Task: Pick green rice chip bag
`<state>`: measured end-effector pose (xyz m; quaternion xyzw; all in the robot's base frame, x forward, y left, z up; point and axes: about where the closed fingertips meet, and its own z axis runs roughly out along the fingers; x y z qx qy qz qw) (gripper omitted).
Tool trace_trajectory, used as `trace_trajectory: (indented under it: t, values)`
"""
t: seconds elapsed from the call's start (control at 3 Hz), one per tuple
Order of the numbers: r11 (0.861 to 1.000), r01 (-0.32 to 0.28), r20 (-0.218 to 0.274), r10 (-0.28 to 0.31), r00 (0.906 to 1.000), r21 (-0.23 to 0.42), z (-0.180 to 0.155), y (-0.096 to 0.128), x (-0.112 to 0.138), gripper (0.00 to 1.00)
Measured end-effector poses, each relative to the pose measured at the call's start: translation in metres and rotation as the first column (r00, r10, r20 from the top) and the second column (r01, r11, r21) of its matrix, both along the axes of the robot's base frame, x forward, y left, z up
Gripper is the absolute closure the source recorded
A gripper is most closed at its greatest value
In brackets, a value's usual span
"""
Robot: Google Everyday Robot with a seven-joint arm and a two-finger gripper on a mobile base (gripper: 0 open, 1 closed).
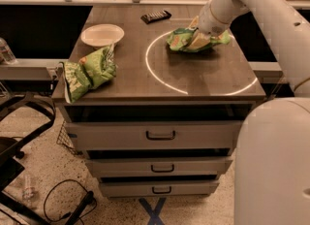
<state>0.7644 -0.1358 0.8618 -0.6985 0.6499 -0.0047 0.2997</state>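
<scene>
We find the gripper (197,34) closed on the green rice chip bag (178,40), far right on the table (203,81).

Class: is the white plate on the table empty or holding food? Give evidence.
Empty: the white plate shows only bare surface. The gripper is closed on the green rice chip bag.

A dark table (203,76) with 3 drawers (160,135) stands on speckled floor (51,168) near a black cable (54,193), the gripper (197,35) low over its far right.
</scene>
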Motion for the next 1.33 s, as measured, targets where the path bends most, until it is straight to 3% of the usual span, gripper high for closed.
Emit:
trace_trajectory:
  t: [0.67, 1.0, 1.33]
  values:
    - [0.999, -0.031, 0.097, 0.028, 0.9949, 0.025, 0.115, -0.004, -0.041, 1.0]
    - [0.992, -0.096, 0.135, 0.085, 0.9872, 0.078, 0.156, -0.005, -0.066, 1.0]
    - [0.979, -0.163, 0.213, 0.134, 0.9677, 0.123, 0.201, -0.01, -0.093, 1.0]
